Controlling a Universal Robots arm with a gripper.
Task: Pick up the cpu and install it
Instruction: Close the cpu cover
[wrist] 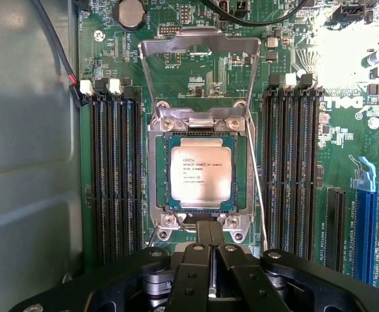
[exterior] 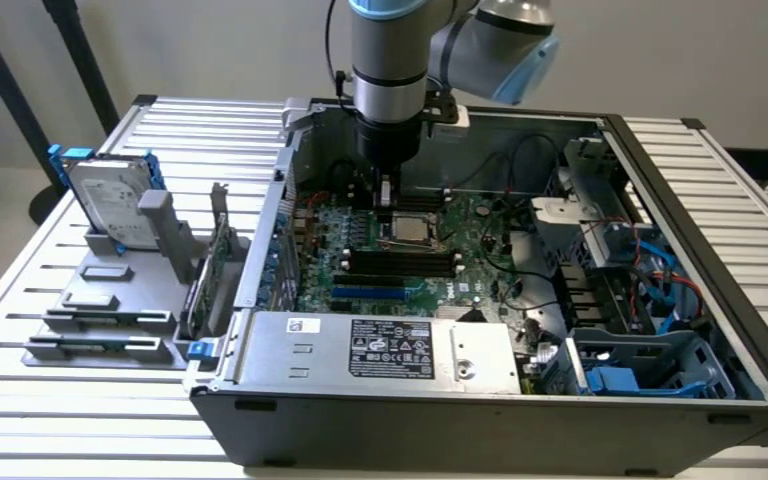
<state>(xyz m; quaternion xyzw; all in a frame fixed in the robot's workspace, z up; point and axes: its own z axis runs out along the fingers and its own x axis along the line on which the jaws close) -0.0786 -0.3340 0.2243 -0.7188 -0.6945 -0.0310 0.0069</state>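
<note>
Upright arm (exterior: 387, 60), fingers (wrist: 194, 263) together

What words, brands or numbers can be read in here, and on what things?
"DELL": white letters on the green circuit board, partly lost in glare.
Square silver-topped cpu: "INTEL XEON" in dark print, other lines mostly too small to read.
Black-and-white sticker on the silver metal box: logos and fine print, too small to read.

cpu (wrist: 200, 171): seated flat in the socket (wrist: 155, 195)
load plate (wrist: 201, 44): swung up
hand (wrist: 210, 229): closed, empty, just beside the socket
</note>
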